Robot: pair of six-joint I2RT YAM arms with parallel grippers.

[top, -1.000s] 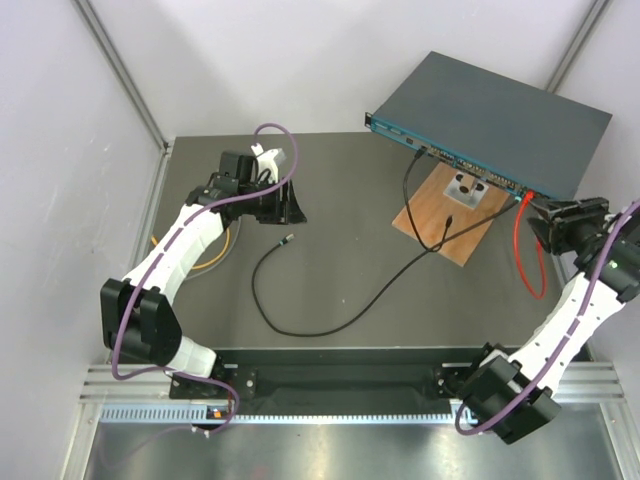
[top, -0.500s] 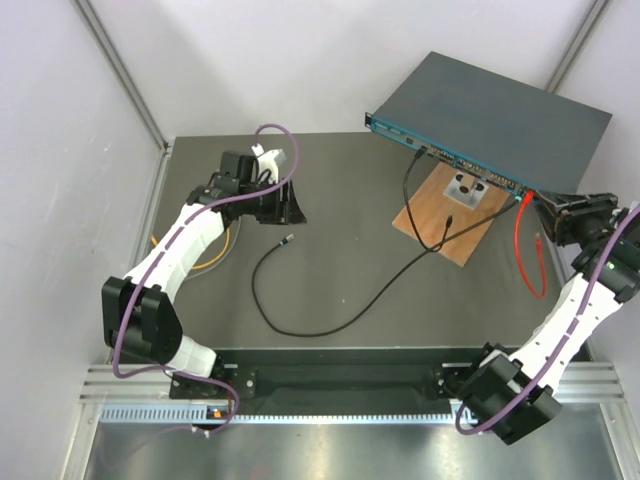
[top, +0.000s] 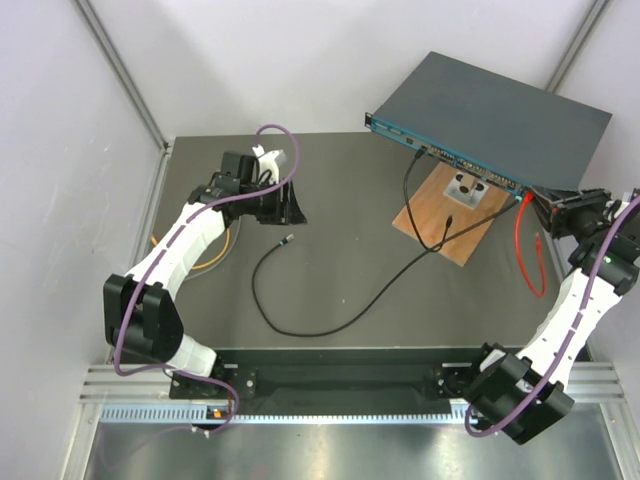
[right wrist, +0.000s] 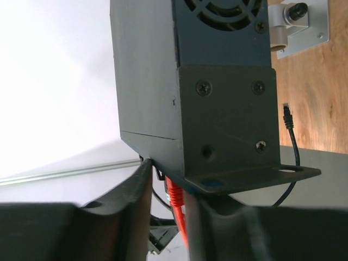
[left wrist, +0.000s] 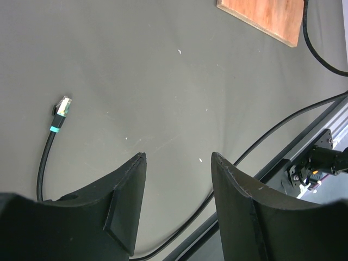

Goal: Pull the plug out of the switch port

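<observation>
The switch lies at the back right, its teal socket face turned toward the table. A red plug sits in a socket at the face's right end, and its red cable hangs down from it. My right gripper is at that corner. In the right wrist view its jaws straddle the red plug under the switch, still open, with a narrow gap on the left side. My left gripper hovers open over the table at the left, holding nothing.
A brown wooden board with a small metal bracket lies in front of the switch. A black cable loops across the table, its loose plug near my left gripper. Another black cable runs from the switch's left sockets. An orange cable lies at the left.
My right gripper has moved up to the switch's right corner and its jaws have narrowed around the red plug. The left arm has not moved.
</observation>
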